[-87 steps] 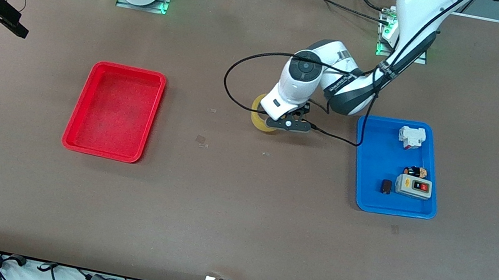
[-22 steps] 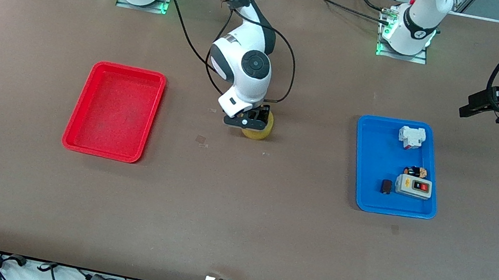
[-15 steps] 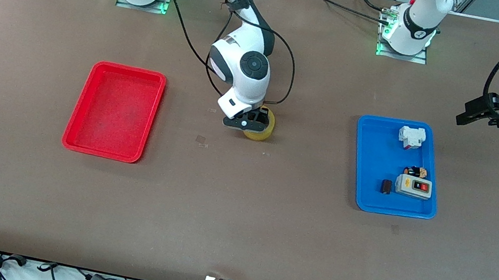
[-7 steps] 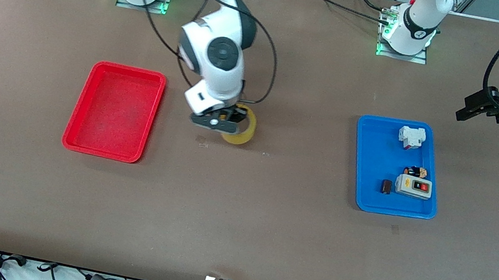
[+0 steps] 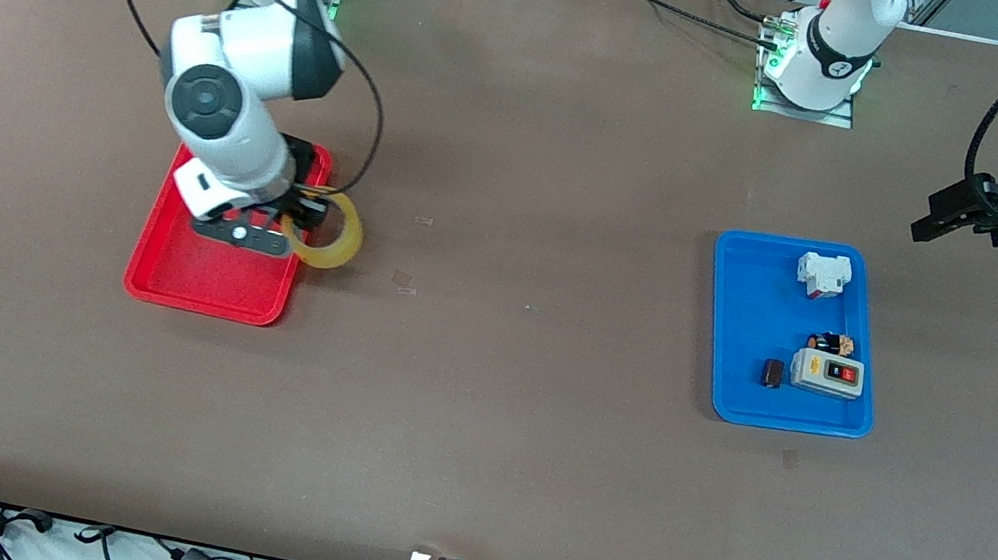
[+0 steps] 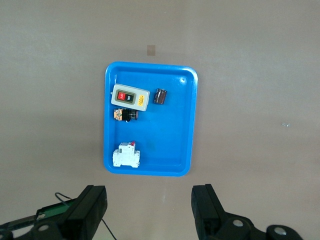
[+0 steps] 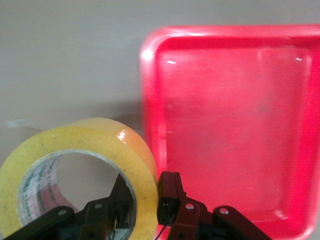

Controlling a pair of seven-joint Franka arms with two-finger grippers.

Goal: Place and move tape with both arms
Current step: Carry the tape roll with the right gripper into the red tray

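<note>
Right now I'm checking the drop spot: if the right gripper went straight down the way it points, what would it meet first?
Probably the red tray, near its edge; the right gripper holds the tape over that rim, so depth is uncertain.

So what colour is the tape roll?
Translucent yellow tape; clearest in the right wrist view.

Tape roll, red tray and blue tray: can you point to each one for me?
tape roll (image 5: 340, 245), front view, on its yellow outer band.
red tray (image 5: 198, 289), front view, on its bare floor.
blue tray (image 6: 187, 120), left wrist view, on its bare floor.
</note>
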